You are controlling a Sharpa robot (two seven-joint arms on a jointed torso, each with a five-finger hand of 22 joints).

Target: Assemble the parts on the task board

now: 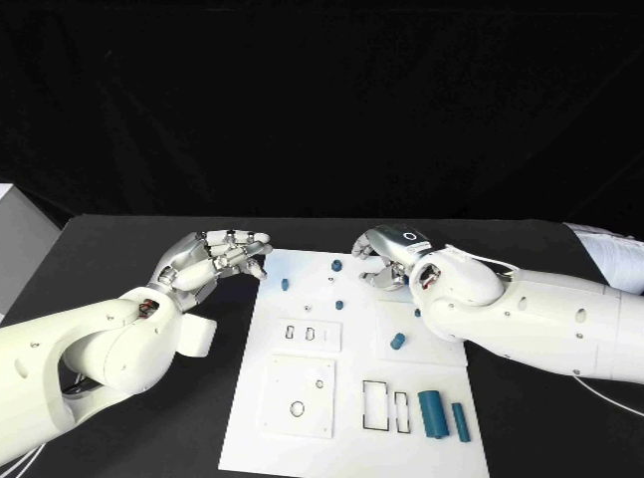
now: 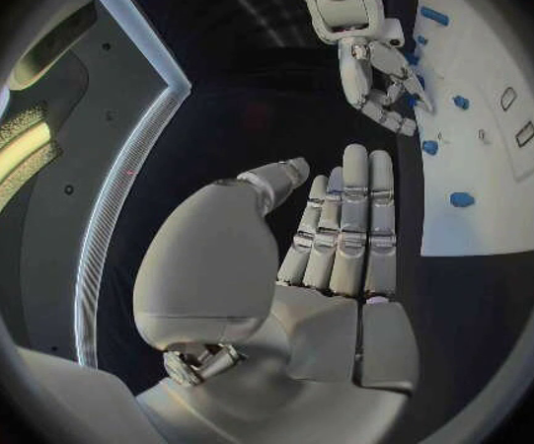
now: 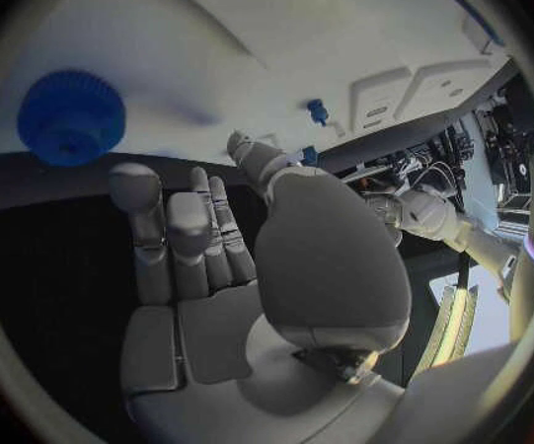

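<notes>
The white board lies in the middle of the black table, small blue parts scattered on it. The left hand hovers beside its far left corner, fingers straight, together, holding nothing. The right hand hangs over the far edge, fingers bent down and holding nothing, its arm hiding part of the board's right side

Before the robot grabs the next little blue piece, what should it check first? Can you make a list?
1. Left hand free: ok, it holds nothing, fingers straight, beside the task board.
2. Right hand free: ok as far as the views show, nothing between its fingers; it sits over the board's far edge.
3. Blue pieces waiting: ok, two long blue rods lie at the near right corner.
4. Round blue toothed part reachable: ok, it lies near the right hand's fingertips.
5. Slots uncovered: ok, the rectangular slots look open.
6. Whether small blue pegs are fully seated: cannot tell.
</notes>
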